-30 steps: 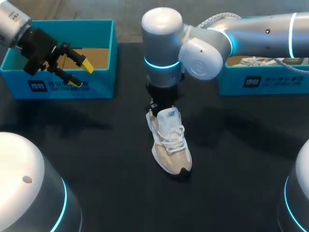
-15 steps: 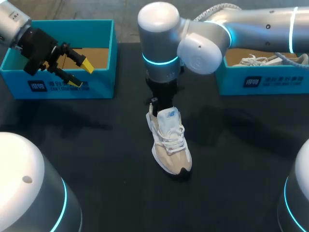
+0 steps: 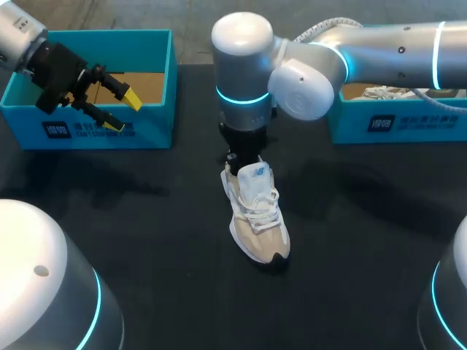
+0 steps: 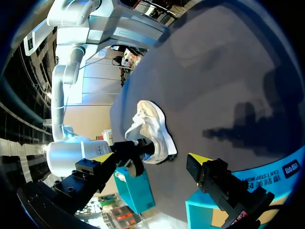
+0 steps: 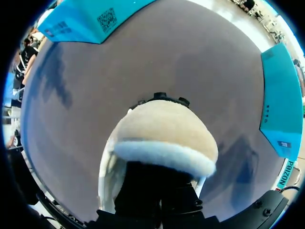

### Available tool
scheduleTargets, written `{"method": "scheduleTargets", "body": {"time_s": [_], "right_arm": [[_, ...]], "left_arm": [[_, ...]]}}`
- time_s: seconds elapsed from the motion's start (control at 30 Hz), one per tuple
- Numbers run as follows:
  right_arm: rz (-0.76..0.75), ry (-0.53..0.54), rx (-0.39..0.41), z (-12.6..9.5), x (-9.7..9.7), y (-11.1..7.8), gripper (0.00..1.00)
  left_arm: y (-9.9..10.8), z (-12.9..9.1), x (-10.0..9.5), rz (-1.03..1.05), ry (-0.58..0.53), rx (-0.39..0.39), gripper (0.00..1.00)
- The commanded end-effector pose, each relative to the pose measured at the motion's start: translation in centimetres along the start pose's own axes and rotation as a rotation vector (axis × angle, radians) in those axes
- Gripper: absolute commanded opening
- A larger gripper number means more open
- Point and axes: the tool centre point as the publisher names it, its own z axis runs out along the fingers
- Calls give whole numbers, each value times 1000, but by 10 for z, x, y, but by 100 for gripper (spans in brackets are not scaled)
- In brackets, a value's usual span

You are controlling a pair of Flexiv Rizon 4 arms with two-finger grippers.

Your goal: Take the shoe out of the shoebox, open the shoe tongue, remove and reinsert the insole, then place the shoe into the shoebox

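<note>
The shoe point(image 3: 257, 219) lies at the centre of the desk point(image 3: 146, 233), toe toward 6 o'clock. The right tool point(image 3: 243, 152) sits at its heel; its jaws are shut. At 10 o'clock, the left tool point(image 3: 122, 111) hangs wide open, empty, over a shoebox point(image 3: 149, 130).

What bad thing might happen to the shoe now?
1. The shoe stands on the table with only the right end effector at its heel. Nothing steadies the toe, so it might tip or slide.
2. The left end effector hangs open over the left shoebox, apart from the shoe, so it probably cannot catch it in time.
</note>
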Motion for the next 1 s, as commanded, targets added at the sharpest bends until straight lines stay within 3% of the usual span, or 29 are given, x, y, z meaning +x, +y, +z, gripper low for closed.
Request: {"method": "scheduleTargets", "body": {"time_s": [0.03, 0.27, 0.67, 0.83, 1.0], "right_arm": [[2, 0, -15, -21, -7, -12, 0], [-3, 12, 10, -26, -12, -15, 0], [-30, 66, 91, 12, -6, -19, 0], [-36, 69, 104, 12, -1, -21, 0], [-38, 51, 125, -8, -1, -21, 0]], "left_arm": [[0, 0, 0, 1, 3, -1, 100], [0, 0, 0, 1, 3, -1, 100], [0, 0, 0, 1, 3, -1, 100], [0, 0, 0, 1, 3, -1, 100], [0, 0, 0, 1, 3, -1, 100]]}}
